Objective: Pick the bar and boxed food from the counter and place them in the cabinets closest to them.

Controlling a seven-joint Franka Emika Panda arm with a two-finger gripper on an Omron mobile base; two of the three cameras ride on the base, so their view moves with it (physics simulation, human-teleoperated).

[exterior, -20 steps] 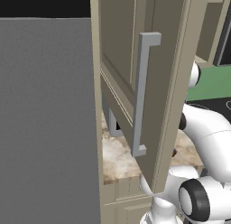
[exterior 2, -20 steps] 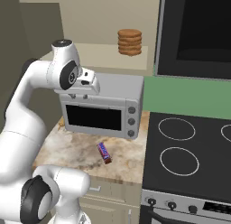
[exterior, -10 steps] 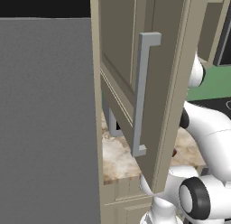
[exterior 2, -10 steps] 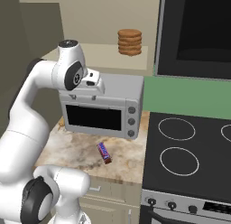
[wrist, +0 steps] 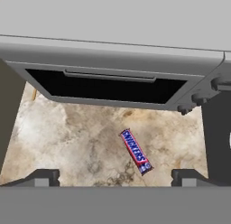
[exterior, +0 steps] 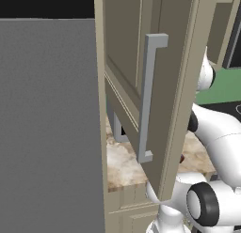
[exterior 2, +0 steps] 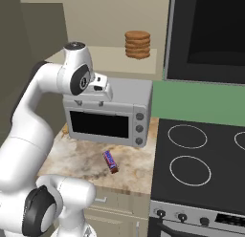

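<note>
In the hand view the two dark fingertips [wrist: 45,177] are seen wide apart at the bottom edge, with nothing between them: the gripper [wrist: 115,179] is spread open and empty, held above the counter [wrist: 67,137]. In the right base view the hand is seen up near the top front edge of the toaster oven [exterior 2: 115,114], though the fingers themselves cannot be made out there.

Below the open claw, the bar [wrist: 135,151] is seen lying flat on the marbled stone, a red and blue wrapper with white lettering, set at a slant. In the right base view the bar [exterior 2: 110,161] is placed just in front of the oven's dark glass door, apart from it, and left of the black stovetop [exterior 2: 201,169].

Further back, an open wall cabinet [exterior 2: 110,35] is seen above the oven, with a brown stack of round flat things [exterior 2: 138,44] standing on its shelf. A black microwave [exterior 2: 210,35] is mounted to its right.

In the left base view an opened cabinet door [exterior: 155,86] with a long grey handle [exterior: 148,98] is seen edge-on.
</note>
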